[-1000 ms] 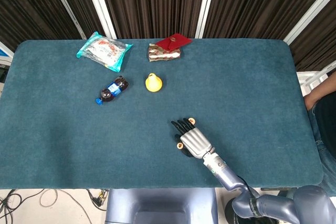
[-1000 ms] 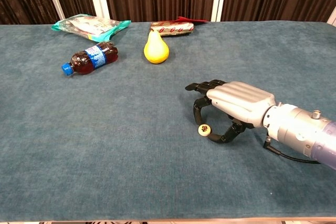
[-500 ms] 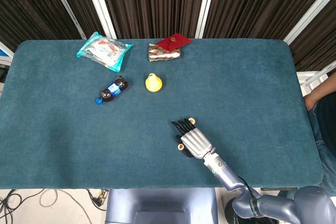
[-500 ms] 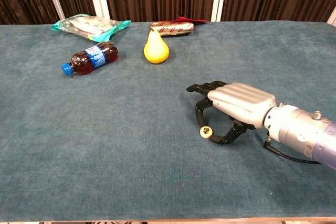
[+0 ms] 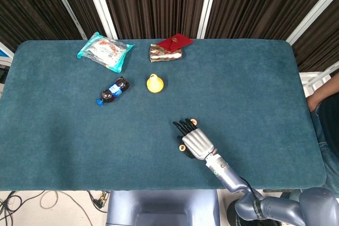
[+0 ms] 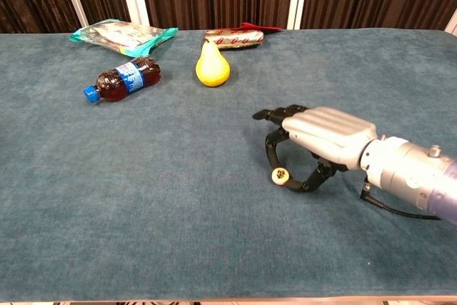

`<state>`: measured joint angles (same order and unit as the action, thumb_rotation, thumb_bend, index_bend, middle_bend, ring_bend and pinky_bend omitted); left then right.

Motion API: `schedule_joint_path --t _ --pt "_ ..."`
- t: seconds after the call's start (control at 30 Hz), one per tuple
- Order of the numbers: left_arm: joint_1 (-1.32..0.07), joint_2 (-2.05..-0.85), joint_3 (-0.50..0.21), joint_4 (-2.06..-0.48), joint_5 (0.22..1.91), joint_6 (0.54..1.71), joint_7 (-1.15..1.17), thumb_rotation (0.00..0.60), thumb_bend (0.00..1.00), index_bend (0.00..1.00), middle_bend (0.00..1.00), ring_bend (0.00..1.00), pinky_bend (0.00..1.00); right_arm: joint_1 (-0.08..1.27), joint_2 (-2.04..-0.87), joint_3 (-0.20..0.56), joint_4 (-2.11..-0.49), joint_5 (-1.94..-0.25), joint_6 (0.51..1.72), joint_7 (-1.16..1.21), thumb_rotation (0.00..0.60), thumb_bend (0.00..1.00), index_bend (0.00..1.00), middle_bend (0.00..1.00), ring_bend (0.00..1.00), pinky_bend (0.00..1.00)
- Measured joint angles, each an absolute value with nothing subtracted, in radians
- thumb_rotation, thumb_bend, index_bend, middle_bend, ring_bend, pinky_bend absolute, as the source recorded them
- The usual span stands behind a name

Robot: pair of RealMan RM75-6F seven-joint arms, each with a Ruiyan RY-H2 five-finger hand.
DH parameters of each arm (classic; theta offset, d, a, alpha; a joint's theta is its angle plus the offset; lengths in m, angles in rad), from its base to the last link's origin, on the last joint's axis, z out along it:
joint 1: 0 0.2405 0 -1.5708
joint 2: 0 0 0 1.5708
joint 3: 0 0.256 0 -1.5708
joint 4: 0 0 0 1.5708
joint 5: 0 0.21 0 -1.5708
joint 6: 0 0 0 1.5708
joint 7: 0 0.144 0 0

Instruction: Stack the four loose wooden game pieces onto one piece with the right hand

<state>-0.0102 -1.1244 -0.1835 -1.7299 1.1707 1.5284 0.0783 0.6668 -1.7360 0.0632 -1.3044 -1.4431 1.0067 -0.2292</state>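
My right hand (image 5: pixel 196 142) hovers low over the blue table near its front edge, palm down and fingers curled. One small round wooden piece (image 6: pixel 279 174) sits pinched at the thumb tip under the forefinger; in the head view that piece (image 5: pixel 182 147) shows at the hand's left side. A second wooden piece (image 5: pixel 193 122) lies on the cloth just beyond the fingertips and is hidden behind my right hand (image 6: pixel 321 133) in the chest view. No other pieces show. My left hand is out of both views.
A yellow pear (image 5: pixel 154 83) and a small dark bottle (image 5: pixel 113 90) lie at mid-table to the left. A teal snack bag (image 5: pixel 105 51) and a red-and-brown packet (image 5: pixel 168 48) rest near the far edge. The table's front edge (image 5: pixel 175 188) runs close behind the hand.
The right hand dipped slightly, then rose a little, and the piece at the thumb tip moved with it. Nothing else moved.
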Motion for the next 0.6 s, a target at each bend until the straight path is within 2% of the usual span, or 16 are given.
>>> schedule_joint_path --t 0.27,0.6 --pt "-0.009 -1.125 -0.183 -1.732 1.174 1.531 0.079 0.6 0.63 0.06 0.0 0.0 0.0 0.684 -1.664 0.138 -1.399 -1.399 1.01 -0.258 0.6 0.38 0.54 0.0 0.0 0.0" --pt "-0.009 -1.125 -0.184 -1.733 1.174 1.532 0.077 0.6 0.63 0.06 0.0 0.0 0.0 0.742 -1.562 0.231 -1.47 -1.177 0.889 -0.359 0.6 0.38 0.54 0.0 0.0 0.0"
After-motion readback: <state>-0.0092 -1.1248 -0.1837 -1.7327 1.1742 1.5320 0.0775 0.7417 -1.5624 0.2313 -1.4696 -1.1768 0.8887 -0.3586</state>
